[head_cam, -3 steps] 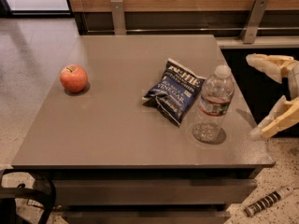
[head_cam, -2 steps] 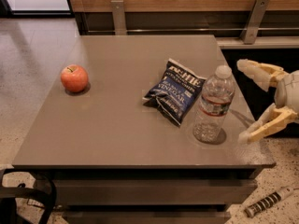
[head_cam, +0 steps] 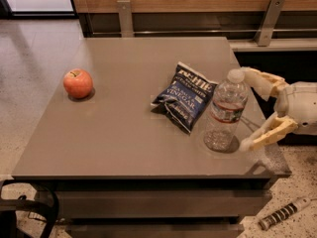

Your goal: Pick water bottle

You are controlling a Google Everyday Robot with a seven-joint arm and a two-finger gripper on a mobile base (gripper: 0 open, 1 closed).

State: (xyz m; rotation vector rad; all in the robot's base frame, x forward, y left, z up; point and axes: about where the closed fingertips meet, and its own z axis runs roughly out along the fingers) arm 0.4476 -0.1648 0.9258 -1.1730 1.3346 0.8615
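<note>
The water bottle [head_cam: 226,110] is clear ribbed plastic with a white cap and a white label with a red band. It stands upright near the right front of the grey table [head_cam: 124,133]. My gripper [head_cam: 245,108] comes in from the right with its cream fingers spread wide. The far finger [head_cam: 260,78] is beside the bottle's cap and the near finger [head_cam: 265,135] is beside its base. The bottle stands at the mouth of the open jaws, just left of the fingertips. Nothing is held.
A dark blue chip bag [head_cam: 184,95] lies just left of the bottle. A red apple [head_cam: 78,83] sits at the table's left. A wooden wall with metal posts [head_cam: 269,21] runs behind. A striped object [head_cam: 285,213] lies on the floor at the bottom right.
The open gripper has moved left toward the bottle, from beyond the table's right edge to beside it. The bottle, bag and apple have not moved.
</note>
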